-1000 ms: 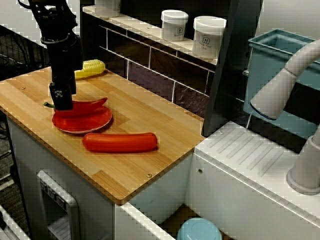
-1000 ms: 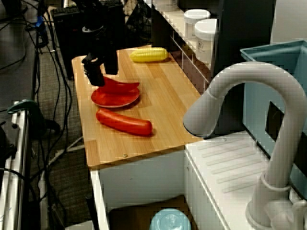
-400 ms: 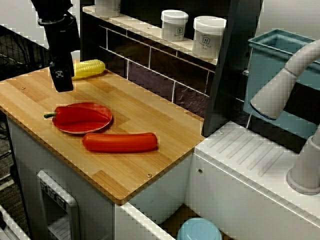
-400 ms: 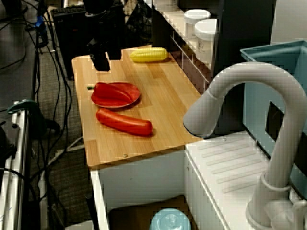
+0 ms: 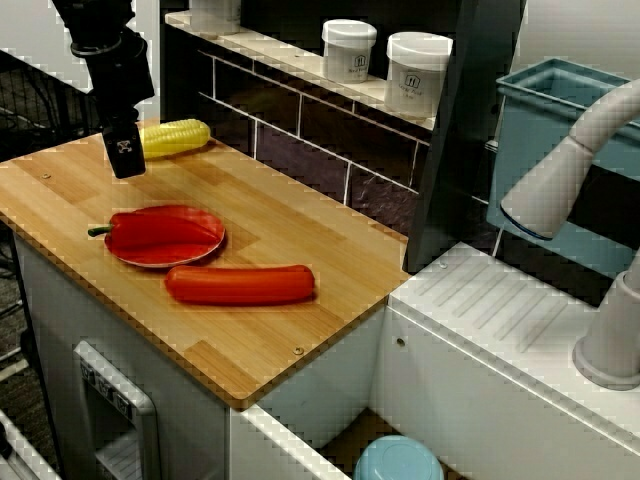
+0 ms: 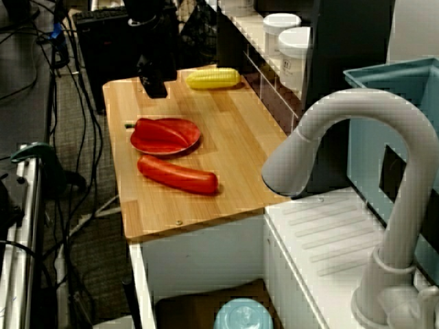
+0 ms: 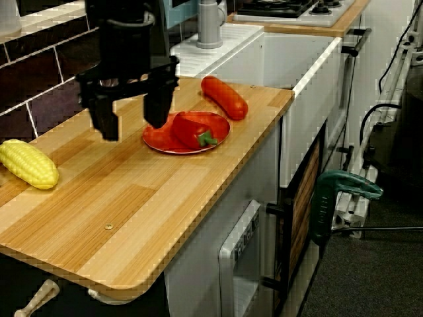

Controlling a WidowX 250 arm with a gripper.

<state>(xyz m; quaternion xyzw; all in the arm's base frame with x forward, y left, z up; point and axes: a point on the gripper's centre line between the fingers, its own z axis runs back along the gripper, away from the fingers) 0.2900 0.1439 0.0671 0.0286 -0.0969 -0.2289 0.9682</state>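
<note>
End-on view: gripper (image 7: 132, 113) hangs empty, jaws spread wide, over the worktop (image 7: 132, 205) between corn (image 7: 28, 164) at the back edge and red pepper (image 7: 192, 129) on the plate (image 7: 156, 140), stem frontward.

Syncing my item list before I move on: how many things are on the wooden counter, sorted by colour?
Red: 3 (pepper, plate, sausage)
Yellow: 1 (corn cob)
Total: 4
</note>
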